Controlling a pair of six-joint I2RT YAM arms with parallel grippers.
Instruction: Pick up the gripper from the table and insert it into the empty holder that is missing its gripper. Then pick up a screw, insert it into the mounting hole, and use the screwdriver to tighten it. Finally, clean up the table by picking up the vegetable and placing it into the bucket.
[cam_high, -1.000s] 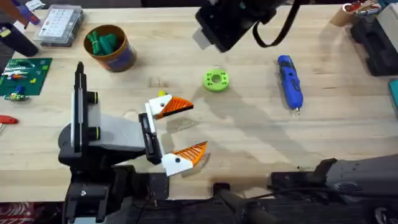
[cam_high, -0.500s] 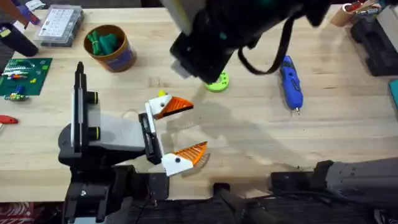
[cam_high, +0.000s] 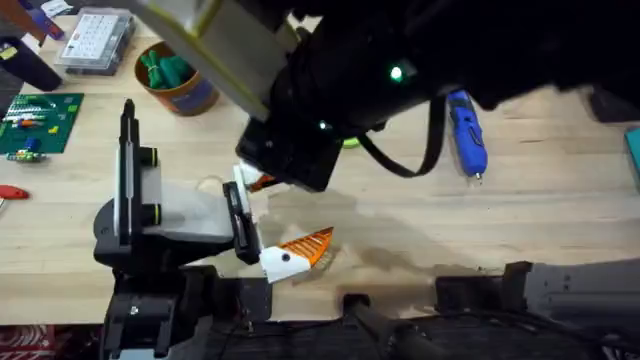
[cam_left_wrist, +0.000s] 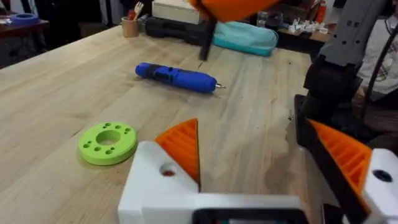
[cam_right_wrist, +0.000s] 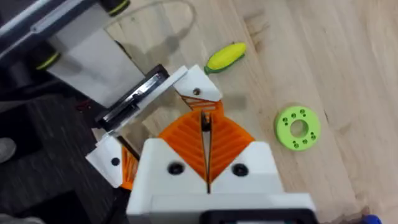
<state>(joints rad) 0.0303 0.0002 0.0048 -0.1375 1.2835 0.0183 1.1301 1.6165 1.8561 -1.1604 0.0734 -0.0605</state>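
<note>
Left gripper (cam_high: 285, 215): fingers spread wide, nothing held, near the table's (cam_high: 560, 200) front edge. Right gripper (cam_right_wrist: 206, 134): pads nearly together, a small dark screw held at the tips. Screwdriver (cam_high: 466, 133): laid toward the table's right side. Bucket (cam_high: 178, 78): stood by the far-left corner.

A: Any readable text, labels, brands or numbers?

B: None. The clear plastic compartment box (cam_high: 95, 40) has a printed sheet under its lid, but the marks are too small to read. Same for the green circuit board (cam_high: 38, 123): coloured parts, no legible print.

A: Slim blue pen-shaped screwdriver (cam_left_wrist: 176, 77)?

B: Dark bands, no wording I can make out. The round orange-brown tub with a blue band (cam_high: 178, 78) carries no legible label either.
</note>
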